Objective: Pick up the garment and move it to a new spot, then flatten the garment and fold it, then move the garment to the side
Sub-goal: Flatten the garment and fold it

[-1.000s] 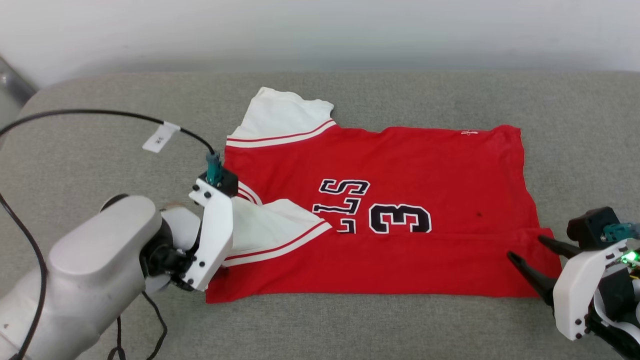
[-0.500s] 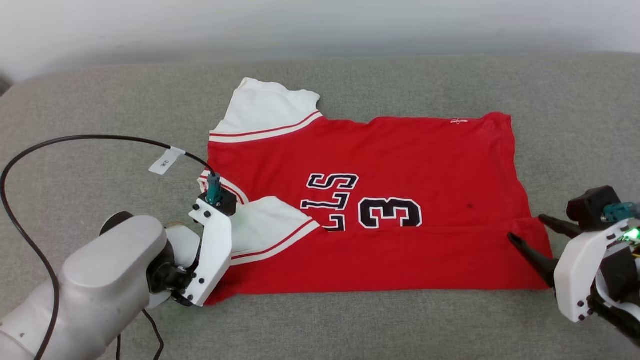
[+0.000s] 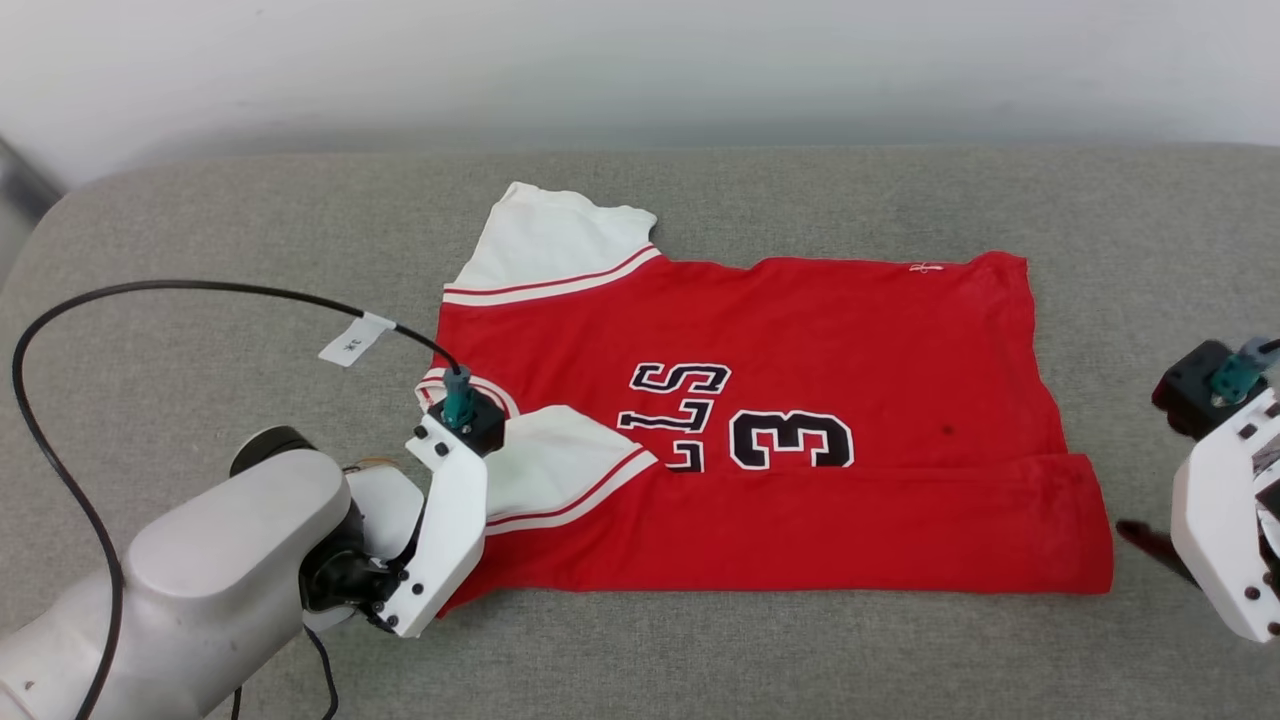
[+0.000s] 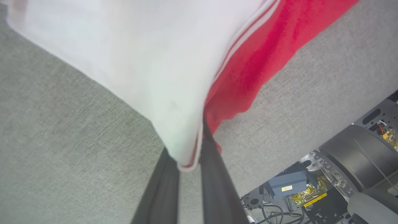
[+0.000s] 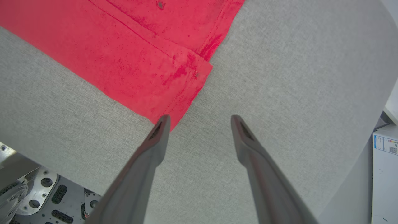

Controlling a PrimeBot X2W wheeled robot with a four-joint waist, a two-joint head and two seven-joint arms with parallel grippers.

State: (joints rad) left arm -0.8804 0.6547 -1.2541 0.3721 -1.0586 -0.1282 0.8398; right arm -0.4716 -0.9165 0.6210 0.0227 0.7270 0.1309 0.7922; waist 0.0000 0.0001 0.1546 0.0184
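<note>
On grey cushion [image 3: 200,230]: your garment [image 3: 800,350] lies flat at centre, near edge folded up, letters & 3 showing.
Left gripper [image 4: 186,146]: fingers pinched on garment's white sleeve edge.
Right gripper [image 5: 200,118]: you see fingers spread over cushion, just beside red hem corner.

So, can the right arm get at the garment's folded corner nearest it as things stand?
Probably yes. The right gripper is open, and the garment corner lies just off one of its fingers, flat on the grey cushion, with nothing between them.
</note>
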